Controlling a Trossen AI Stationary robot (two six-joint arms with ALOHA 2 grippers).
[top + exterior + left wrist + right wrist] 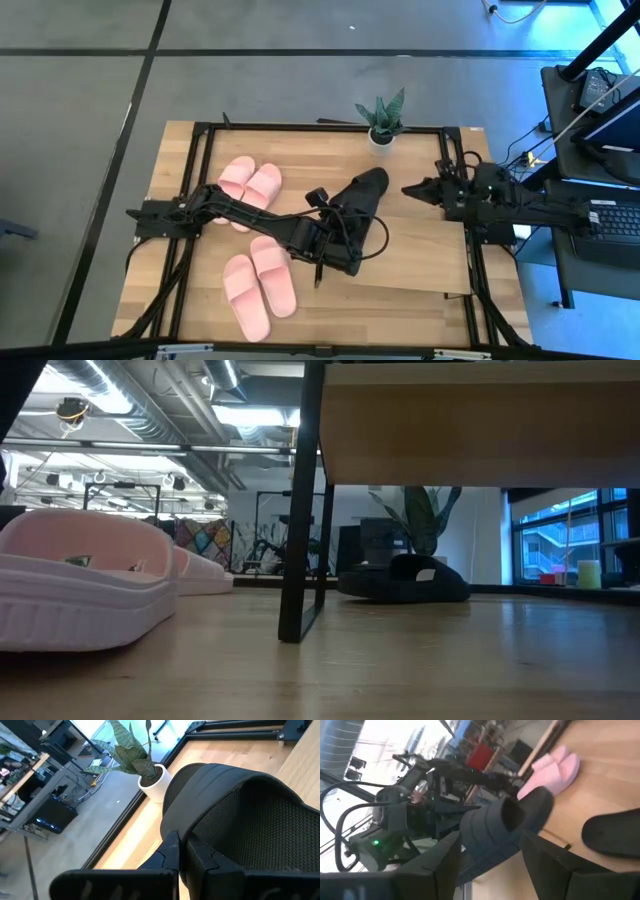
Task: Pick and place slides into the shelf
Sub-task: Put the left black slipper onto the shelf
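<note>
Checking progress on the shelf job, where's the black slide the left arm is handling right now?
In the high view the black slide sits mid-table, just below the potted plant, with the left gripper shut on its near end; the right gripper stands open beside it.

Hidden and cropped parts
The left arm (255,215) covers one black slide (362,196); the shelf (480,435) is cut off above.
</note>
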